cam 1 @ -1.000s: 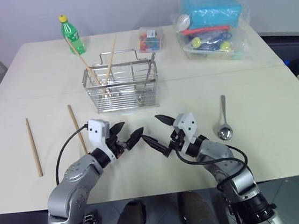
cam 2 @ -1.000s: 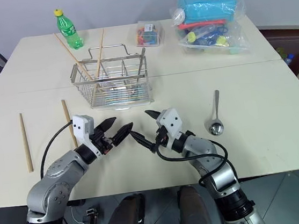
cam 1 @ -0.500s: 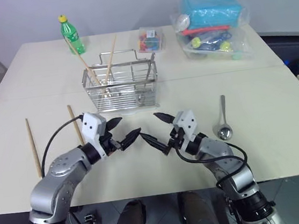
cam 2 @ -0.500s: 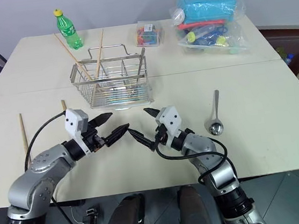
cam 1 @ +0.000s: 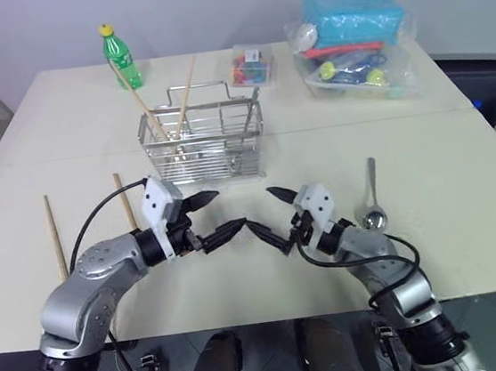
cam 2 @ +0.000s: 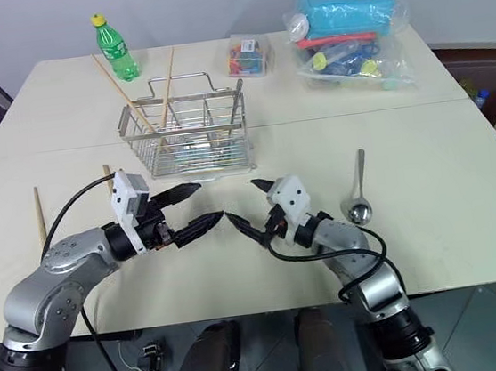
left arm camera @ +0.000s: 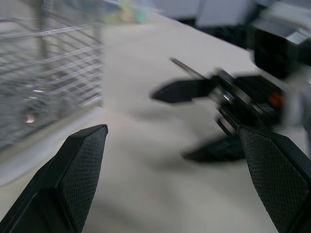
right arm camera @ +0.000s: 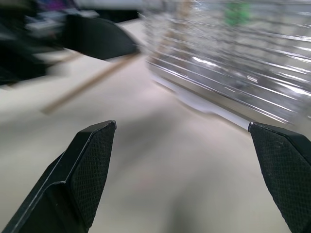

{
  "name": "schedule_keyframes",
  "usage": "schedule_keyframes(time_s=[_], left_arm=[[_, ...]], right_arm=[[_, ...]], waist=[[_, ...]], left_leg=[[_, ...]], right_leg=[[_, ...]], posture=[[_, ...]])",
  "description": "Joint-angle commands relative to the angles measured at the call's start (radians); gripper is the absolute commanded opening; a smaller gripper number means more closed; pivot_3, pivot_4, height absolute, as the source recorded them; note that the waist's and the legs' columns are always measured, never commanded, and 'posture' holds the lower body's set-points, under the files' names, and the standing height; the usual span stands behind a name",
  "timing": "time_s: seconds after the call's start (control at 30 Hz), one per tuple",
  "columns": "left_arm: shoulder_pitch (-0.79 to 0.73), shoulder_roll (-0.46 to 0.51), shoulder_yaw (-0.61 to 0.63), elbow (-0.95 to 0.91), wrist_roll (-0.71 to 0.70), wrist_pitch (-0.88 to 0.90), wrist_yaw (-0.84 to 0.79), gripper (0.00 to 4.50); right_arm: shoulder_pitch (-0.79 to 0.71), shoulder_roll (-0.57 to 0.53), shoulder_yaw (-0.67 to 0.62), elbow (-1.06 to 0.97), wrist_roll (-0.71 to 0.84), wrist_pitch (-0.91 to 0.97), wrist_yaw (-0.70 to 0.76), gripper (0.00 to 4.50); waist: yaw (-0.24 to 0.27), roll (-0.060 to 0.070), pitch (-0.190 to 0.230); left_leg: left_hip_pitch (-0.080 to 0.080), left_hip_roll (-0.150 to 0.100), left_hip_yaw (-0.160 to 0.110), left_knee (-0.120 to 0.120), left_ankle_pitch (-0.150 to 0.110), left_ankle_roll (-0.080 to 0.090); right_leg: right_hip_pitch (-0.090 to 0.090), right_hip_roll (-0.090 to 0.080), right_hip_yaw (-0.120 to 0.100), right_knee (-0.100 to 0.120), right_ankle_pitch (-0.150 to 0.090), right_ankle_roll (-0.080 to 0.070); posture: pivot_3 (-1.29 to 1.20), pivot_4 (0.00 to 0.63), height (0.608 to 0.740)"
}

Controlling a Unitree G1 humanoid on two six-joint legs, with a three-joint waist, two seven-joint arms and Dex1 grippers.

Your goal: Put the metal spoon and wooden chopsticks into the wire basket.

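Both arms bent in over the near table (cam 1: 469, 241), forearms angled inward so the grippers face each other tip to tip near centre, close but not touching. Left gripper (cam 1: 215, 216) points right and roughly level, fingers spread wide, nothing between them. Right gripper (cam 1: 274, 216) points left toward it, also roughly level, fingers apart and empty. Basket (cam 1: 202, 142) sits just beyond the grippers, mid-table, upright; two chopsticks (cam 1: 182, 96) lean in its left part, sticking up above the rim, and a metal utensil stands at its right end. Two more chopsticks lie flat on the table at left: one (cam 1: 56, 248) near the left edge, the other (cam 1: 124, 199) partly hidden behind the left arm. Spoon (cam 1: 371, 198) lies flat to the right of the right gripper, bowl toward the near edge, handle pointing far. Far side: green bottle (cam 1: 119, 56) at left, small clear box (cam 1: 250, 65) of coloured items at centre, plastic bag (cam 1: 357, 39) of stuff at right
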Motion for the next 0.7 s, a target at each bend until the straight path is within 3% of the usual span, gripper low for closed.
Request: schedule_keyframes(time_s=[0.03,0.37,0.7], left_arm=[[-0.01,0.047,-0.023,-0.028,0.009,-0.046,-0.1,4.48],[-0.109,0.036,-0.085,0.095,0.056,-0.153,-0.255,4.48],[-0.204,-0.045,-0.105,0.164,0.062,-0.178,-0.267,4.48]], right_arm=[[-0.031,-0.03,-0.073,-0.111,0.049,0.062,-0.01,4.5],[0.011,-0.202,-0.243,-0.28,0.099,0.302,-0.036,4.5],[0.029,-0.362,-0.493,-0.308,0.226,0.578,-0.041,4.5]], waist=[[-0.002,0.0,0.0],[0.004,0.0,0.0],[0.003,0.001,0.001]], left_leg=[[0.0,0.0,0.0,0.0,0.0,0.0],[-0.001,0.0,0.0,0.0,0.0,0.0],[-0.002,0.0,0.0,0.001,-0.001,0.001]], right_leg=[[0.0,0.0,0.0,0.0,0.0,0.0],[0.0,-0.001,0.0,-0.002,0.0,0.0],[0.0,-0.001,0.0,-0.002,0.0,0.0]], posture=[[0.0,0.15,0.74],[0.0,0.15,0.74],[0.0,0.15,0.74]])
